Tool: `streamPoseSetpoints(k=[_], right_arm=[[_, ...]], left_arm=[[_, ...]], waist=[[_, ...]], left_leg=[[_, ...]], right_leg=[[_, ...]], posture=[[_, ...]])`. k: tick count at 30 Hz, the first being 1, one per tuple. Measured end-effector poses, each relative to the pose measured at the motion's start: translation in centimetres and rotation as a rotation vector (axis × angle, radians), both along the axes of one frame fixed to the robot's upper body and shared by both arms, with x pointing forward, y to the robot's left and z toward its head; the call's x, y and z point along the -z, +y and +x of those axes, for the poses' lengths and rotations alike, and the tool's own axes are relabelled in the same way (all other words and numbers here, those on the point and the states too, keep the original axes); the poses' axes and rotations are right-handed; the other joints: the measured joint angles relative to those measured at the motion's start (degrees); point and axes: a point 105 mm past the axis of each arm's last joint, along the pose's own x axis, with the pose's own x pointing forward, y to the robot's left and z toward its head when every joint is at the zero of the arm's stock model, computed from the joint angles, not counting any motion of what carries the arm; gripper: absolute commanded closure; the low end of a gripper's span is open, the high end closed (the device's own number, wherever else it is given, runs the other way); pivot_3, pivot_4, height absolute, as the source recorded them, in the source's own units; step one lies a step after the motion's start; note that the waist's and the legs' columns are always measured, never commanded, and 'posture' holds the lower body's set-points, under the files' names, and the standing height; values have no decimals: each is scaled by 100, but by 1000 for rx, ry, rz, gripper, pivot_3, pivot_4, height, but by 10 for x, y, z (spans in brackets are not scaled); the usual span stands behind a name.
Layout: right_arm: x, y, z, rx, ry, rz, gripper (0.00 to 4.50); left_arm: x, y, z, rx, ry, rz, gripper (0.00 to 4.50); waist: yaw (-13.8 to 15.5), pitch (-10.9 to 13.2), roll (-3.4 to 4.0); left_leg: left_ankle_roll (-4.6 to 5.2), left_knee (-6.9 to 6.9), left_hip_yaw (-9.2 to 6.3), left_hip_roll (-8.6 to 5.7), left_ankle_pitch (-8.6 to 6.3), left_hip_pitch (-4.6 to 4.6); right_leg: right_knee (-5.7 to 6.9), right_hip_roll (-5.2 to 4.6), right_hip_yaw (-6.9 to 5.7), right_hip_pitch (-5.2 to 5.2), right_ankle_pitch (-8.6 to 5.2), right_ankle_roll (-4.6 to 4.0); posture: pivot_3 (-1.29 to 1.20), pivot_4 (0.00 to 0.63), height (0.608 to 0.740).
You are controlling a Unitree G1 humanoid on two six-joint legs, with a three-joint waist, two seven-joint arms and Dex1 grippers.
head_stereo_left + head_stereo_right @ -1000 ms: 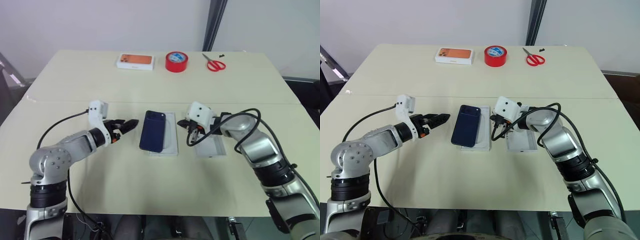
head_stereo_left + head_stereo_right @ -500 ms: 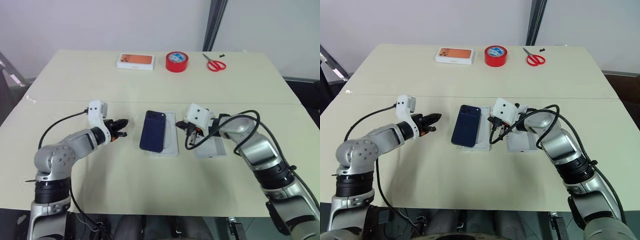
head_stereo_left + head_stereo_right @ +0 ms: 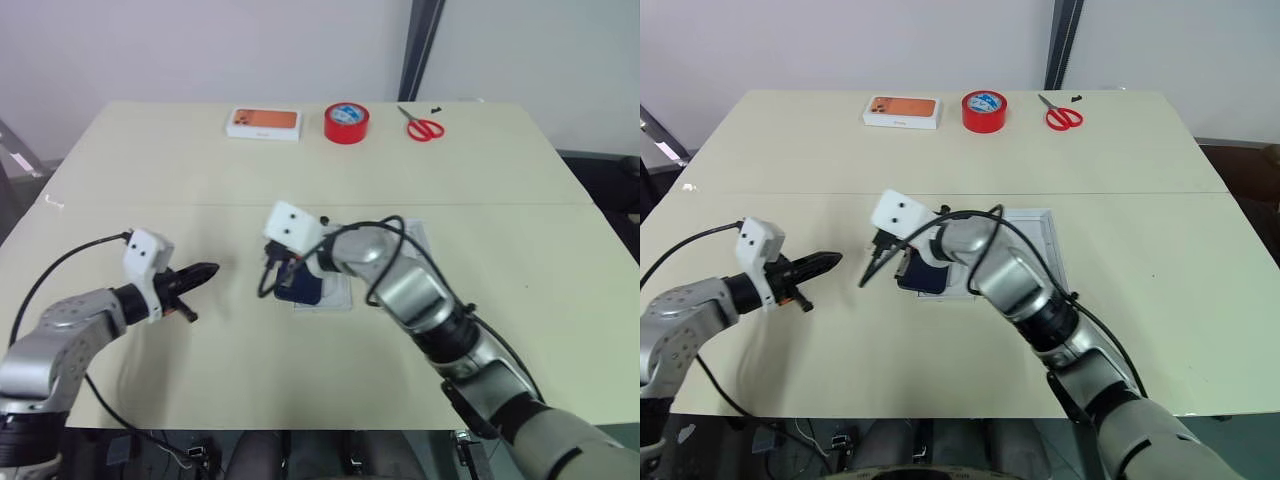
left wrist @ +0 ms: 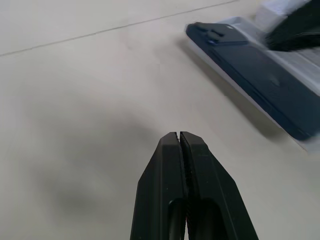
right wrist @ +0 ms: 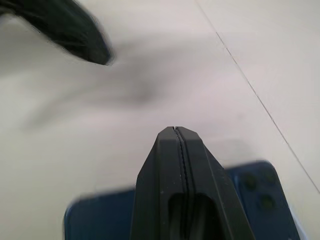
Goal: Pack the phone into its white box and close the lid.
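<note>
Over the phone (image 4: 260, 75), the right claw (image 5: 176, 137) is held shut, empty; phone unseated in the white box (image 3: 338, 297), lid unfitted.

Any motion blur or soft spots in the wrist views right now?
Left wrist view: phone smeared toward its far end, left tool sharp. Right wrist view: the left tool is streaked, right tool crisp, phone edges soft.

Silver-grey jointed arms bore white wrist camera blocks, looping black cables and black two-fingered end effectors.
</note>
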Motion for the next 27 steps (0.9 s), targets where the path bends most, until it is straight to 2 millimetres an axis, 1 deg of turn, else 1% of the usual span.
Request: streamPoseSetpoints(k=[2,3,6,10,19,22,27], right_arm=[[6,5,5,32,-2,-32,4500],[11,4,8,53,1,-51,4500],[21,-2,15,100,-10,-106,4500],[24,-10,18,115,-33,-150,4500],[24,-28,12,110,-6,-190,4500],[24,-36,6,103,4,-198,4500],[27,-39,2,100,22,-200,4500]], left_arm=[[2,3,-8,27,8,2,4387],[4,3,-12,39,14,2,4387],[3,0,-21,70,16,2,4387],[0,1,-24,65,1,10,4387],[1,-3,-23,61,-9,-10,4387],[-1,-5,-21,60,-19,-16,4387],[0,-9,-19,68,-20,-29,4387]], waist=[[-9,0,0],[-8,0,0],[-25,0,0],[-43,0,1],[-36,0,0],[-34,0,0],[-45,0,1]], left_leg=[[1,-3,0,0,-1,0],[2,-3,0,0,-1,0],[2,-4,0,0,-2,-1],[3,-5,0,0,-2,-1],[6,-5,-1,0,-3,-1],[6,-5,-1,0,-3,-1],[6,-5,-1,1,-3,0]], right_leg=[[-1,-1,0,-1,0,0],[-1,-1,-1,-1,0,0],[-1,-1,0,-1,0,0],[2,1,0,-4,0,0],[3,2,-1,-3,0,0],[3,2,-1,-3,0,0],[6,4,-1,-4,0,0]], posture=[[0,150,740],[0,150,740],[0,150,740],[0,150,740],[0,150,740],[0,150,740],[0,150,740]])
